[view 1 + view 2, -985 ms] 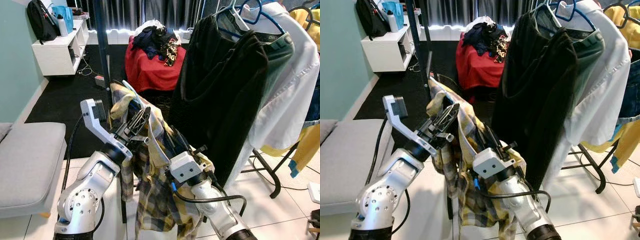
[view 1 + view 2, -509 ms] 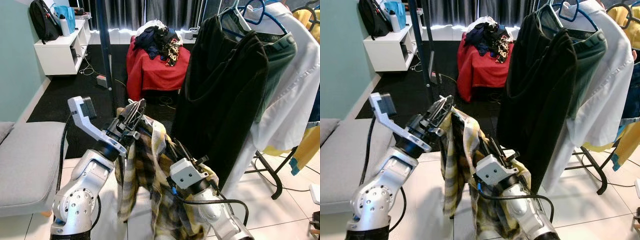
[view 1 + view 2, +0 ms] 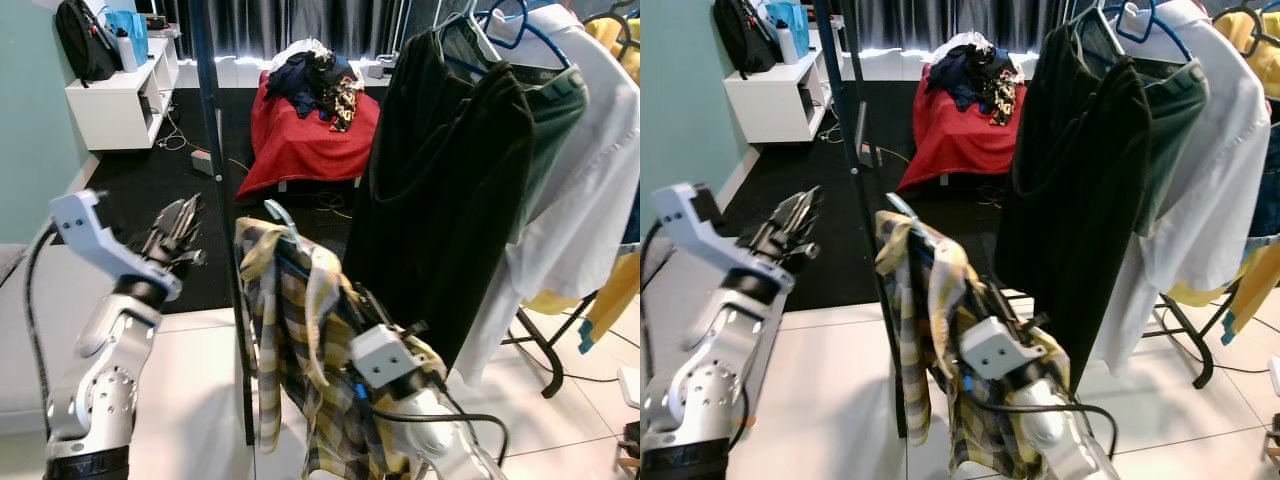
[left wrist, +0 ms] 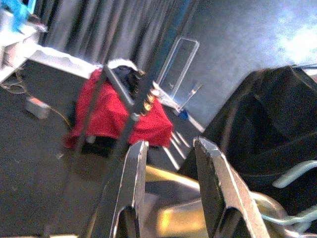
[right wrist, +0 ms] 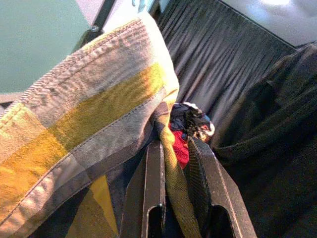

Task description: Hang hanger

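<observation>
Gripping plaid shirt (image 3: 300, 340), right claw (image 5: 173, 163) eases away from rack pole (image 3: 225, 200).

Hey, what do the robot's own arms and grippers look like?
Both arms are silver, with rounded joint housings and black cables. The left gripper has two long black fingers beside an angular pale grey camera bracket. The right gripper has the same black fingers and a pale boxy mount.

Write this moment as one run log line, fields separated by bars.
phase: carrying | right gripper: shut on plaid shirt on hanger | left gripper: open, holds nothing, drawn away from shirt | rail clothes: ahead, not reached
</observation>
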You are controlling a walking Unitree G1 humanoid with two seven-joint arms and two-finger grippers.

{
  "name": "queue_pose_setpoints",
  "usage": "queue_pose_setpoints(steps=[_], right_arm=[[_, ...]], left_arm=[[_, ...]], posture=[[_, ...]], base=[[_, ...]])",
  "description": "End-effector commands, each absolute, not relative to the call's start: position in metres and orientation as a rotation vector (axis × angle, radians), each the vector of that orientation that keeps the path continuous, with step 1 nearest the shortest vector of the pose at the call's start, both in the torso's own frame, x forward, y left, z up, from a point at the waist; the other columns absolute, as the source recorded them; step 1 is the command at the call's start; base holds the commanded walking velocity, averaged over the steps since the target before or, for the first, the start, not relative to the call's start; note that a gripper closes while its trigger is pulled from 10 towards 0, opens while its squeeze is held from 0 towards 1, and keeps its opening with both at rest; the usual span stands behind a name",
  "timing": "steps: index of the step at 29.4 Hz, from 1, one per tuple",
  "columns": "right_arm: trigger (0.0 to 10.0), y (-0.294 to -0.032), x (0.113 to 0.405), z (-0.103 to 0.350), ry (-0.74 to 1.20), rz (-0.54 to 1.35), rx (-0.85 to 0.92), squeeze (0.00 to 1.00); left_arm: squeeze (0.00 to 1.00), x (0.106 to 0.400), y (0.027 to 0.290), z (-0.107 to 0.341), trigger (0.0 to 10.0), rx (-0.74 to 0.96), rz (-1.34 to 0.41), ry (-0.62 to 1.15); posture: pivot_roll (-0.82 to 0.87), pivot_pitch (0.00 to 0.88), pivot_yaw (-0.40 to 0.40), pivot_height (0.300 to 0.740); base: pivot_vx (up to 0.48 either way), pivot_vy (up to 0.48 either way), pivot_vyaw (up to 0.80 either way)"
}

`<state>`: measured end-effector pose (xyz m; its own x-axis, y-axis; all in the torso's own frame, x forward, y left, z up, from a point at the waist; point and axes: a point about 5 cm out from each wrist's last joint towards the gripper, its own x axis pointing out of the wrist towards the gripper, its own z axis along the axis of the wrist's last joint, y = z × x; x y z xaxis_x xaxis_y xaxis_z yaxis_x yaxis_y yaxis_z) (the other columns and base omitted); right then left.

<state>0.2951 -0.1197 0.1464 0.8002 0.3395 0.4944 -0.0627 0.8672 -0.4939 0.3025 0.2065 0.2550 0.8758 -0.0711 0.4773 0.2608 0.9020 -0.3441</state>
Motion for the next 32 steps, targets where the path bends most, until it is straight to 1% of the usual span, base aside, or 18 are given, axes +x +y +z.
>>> queue_pose_setpoints(steps=[1, 2, 3, 4, 5, 6, 8, 10, 11, 13, 16, 19, 20, 22, 25, 27, 28, 32], right_arm=[[10.0, -0.13, 0.292, 0.158, -0.652, 0.154, -0.431, 0.0], [10.0, -0.14, 0.288, 0.16, -0.649, 0.107, -0.414, 0.0], [10.0, -0.14, 0.288, 0.16, -0.649, 0.107, -0.414, 0.0], [10.0, -0.146, 0.286, 0.163, -0.649, 0.074, -0.402, 0.0], [10.0, -0.153, 0.288, 0.167, -0.635, 0.042, -0.368, 0.0], [10.0, -0.158, 0.293, 0.171, -0.599, 0.019, -0.315, 0.0], [10.0, -0.158, 0.293, 0.171, -0.599, 0.019, -0.315, 0.0], [10.0, -0.165, 0.302, 0.18, -0.558, -0.01, -0.233, 0.0], [10.0, -0.165, 0.302, 0.18, -0.558, -0.01, -0.233, 0.0], [10.0, -0.171, 0.315, 0.2, -0.578, -0.025, -0.222, 0.0], [10.0, -0.173, 0.318, 0.208, -0.59, -0.024, -0.225, 0.0], [10.0, -0.172, 0.333, 0.246, -0.654, 0.087, -0.164, 0.0], [10.0, -0.172, 0.333, 0.246, -0.654, 0.087, -0.164, 0.0], [10.0, -0.171, 0.342, 0.272, -0.691, 0.143, -0.162, 0.0], [10.0, -0.172, 0.345, 0.284, -0.703, 0.165, -0.16, 0.0], [10.0, -0.171, 0.353, 0.309, -0.737, 0.197, -0.188, 0.0], [10.0, -0.171, 0.353, 0.309, -0.737, 0.197, -0.188, 0.0], [10.0, -0.171, 0.358, 0.341, -0.798, 0.213, -0.241, 0.0]], left_arm=[[0.0, 0.303, 0.211, 0.245, 10.0, -0.388, -0.141, -0.415], [0.0, 0.303, 0.212, 0.236, 10.0, -0.367, -0.12, -0.361], [0.0, 0.303, 0.212, 0.236, 10.0, -0.367, -0.12, -0.361], [0.0, 0.304, 0.212, 0.229, 10.0, -0.348, -0.11, -0.319], [0.0, 0.304, 0.211, 0.22, 10.0, -0.306, -0.086, -0.273], [0.0, 0.308, 0.213, 0.205, 10.0, -0.234, -0.033, -0.178], [0.0, 0.308, 0.213, 0.205, 10.0, -0.234, -0.033, -0.178], [0.0, 0.31, 0.213, 0.189, 10.0, -0.108, 0.01, -0.08], [0.0, 0.31, 0.213, 0.189, 10.0, -0.108, 0.01, -0.08], [0.0, 0.312, 0.204, 0.19, 10.0, -0.06, -0.032, -0.094], [0.0, 0.312, 0.201, 0.191, 10.0, -0.05, -0.045, -0.103], [0.0, 0.316, 0.193, 0.195, 10.0, -0.058, -0.039, -0.114], [0.0, 0.316, 0.193, 0.195, 10.0, -0.058, -0.039, -0.114], [0.0, 0.317, 0.189, 0.199, 10.0, -0.06, -0.041, -0.123], [0.0, 0.318, 0.187, 0.202, 10.0, -0.052, -0.047, -0.133], [0.0, 0.319, 0.18, 0.212, 10.0, -0.046, -0.068, -0.171], [0.0, 0.319, 0.18, 0.212, 10.0, -0.046, -0.068, -0.171], [0.0, 0.319, 0.173, 0.224, 10.0, -0.059, -0.093, -0.237]], posture=[[0.03, 0.185, -0.017, 0.74], [0.03, 0.182, -0.014, 0.74], [0.03, 0.182, -0.014, 0.74], [0.02, 0.181, -0.013, 0.74], [0.02, 0.181, -0.012, 0.74], [0.02, 0.181, -0.009, 0.74], [0.02, 0.181, -0.009, 0.74], [0.01, 0.18, -0.006, 0.74], [0.01, 0.18, -0.006, 0.74], [0.01, 0.18, -0.002, 0.74], [0.01, 0.18, -0.002, 0.74], [0.01, 0.184, 0.003, 0.74], [0.01, 0.184, 0.003, 0.74], [0.01, 0.184, 0.003, 0.74], [0.01, 0.184, 0.003, 0.74], [0.01, 0.188, 0.002, 0.74], [0.01, 0.188, 0.002, 0.74], [0.01, 0.19, 0.004, 0.74]], base=[[0.0, 0.0, 0.0], [0.0, 0.0, 0.0], [0.0, 0.0, 0.0], [0.0, 0.0, 0.0], [0.0, 0.0, 0.0], [0.0, 0.0, 0.0], [0.0, 0.0, 0.0], [0.0, 0.0, 0.0], [0.0, 0.0, 0.0], [0.0, 0.0, 0.0], [0.0, 0.0, 0.0], [0.0, 0.0, 0.0], [0.0, 0.0, 0.0], [0.0, 0.0, 0.0], [0.0, 0.0, 0.0], [0.0, 0.0, 0.0], [0.0, 0.0, 0.0], [0.0, 0.0, 0.0]])
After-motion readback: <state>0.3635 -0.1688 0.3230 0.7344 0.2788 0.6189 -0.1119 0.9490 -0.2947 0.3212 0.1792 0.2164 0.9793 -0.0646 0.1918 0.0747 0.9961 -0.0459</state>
